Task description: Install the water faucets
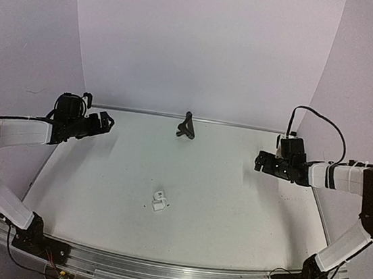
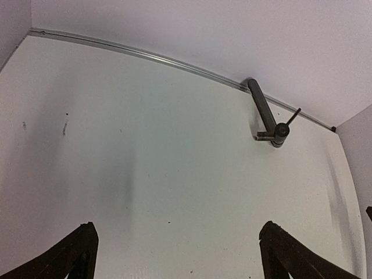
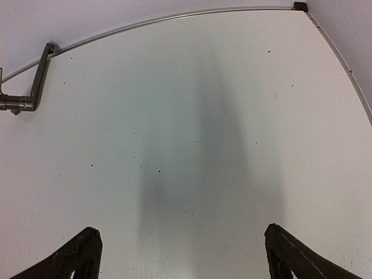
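The thin black bent spout (image 1: 186, 126) with its crossbar lies at the back middle of the table, against the rear rail. It also shows in the left wrist view (image 2: 266, 114) and at the left edge of the right wrist view (image 3: 32, 87). The tiny white blocky fitting (image 1: 159, 201) sits alone near the table's middle front. My left gripper (image 1: 105, 121) is open and empty, held above the far left of the table. My right gripper (image 1: 261, 161) is open and empty at the right side. Both are well apart from the parts.
A metal rail (image 1: 243, 125) runs along the table's back edge below the white backdrop. White side walls close in left and right. An aluminium rail (image 1: 170, 272) with the arm bases spans the near edge.
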`<state>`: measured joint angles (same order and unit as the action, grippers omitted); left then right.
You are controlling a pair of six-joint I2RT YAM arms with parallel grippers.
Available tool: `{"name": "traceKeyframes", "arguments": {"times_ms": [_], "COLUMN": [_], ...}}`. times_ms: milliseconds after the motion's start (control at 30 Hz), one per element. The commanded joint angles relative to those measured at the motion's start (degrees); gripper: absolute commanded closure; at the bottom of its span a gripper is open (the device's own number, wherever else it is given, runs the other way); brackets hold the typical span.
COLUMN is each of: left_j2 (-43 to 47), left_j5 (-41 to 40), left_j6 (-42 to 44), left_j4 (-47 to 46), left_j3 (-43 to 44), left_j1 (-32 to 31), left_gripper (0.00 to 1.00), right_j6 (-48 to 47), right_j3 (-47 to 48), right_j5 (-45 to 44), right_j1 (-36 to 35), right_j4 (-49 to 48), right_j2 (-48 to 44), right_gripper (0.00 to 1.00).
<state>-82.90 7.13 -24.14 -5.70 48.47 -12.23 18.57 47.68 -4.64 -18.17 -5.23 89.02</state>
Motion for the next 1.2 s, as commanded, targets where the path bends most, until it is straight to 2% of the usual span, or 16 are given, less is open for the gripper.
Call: {"name": "traceKeyframes", "arguments": {"times_ms": [0, 300, 600, 967, 1167], "left_j2": [-4.06, -19.74, -38.29, -54.91, -59.9], "left_j5": [2.59, 10.12, 18.63, 18.51, 15.32], "left_j6": [-0.15, 0.29, 4.9, 9.79, 6.22], "left_j4": [-2.95, -4.32, -4.22, -4.23, -3.78], "left_j3": [4.51, 16.52, 38.31, 60.09, 68.26], "left_j1": [-3.21, -8.48, -13.79, -16.09, -16.3], "left_gripper": [0.0, 0.05, 0.08, 0.09, 0.15], "right_j6": [0.07, -1.26, -0.13, -0.11, 0.16], "right_j3": [1.98, 1.27, -0.1, -0.62, -1.31], "right_j5": [-0.44, 5.28, 9.31, 11.49, 11.3], "right_j1": [-1.36, -1.91, -2.09, -2.11, -2.05], "right_j4": [-1.66, -2.77, -2.68, -2.36, -2.11], "right_j2": [0.68, 1.17, -0.51, -2.34, -3.62], "right_gripper": [0.02, 0.02, 0.02, 0.02, 0.02]}}
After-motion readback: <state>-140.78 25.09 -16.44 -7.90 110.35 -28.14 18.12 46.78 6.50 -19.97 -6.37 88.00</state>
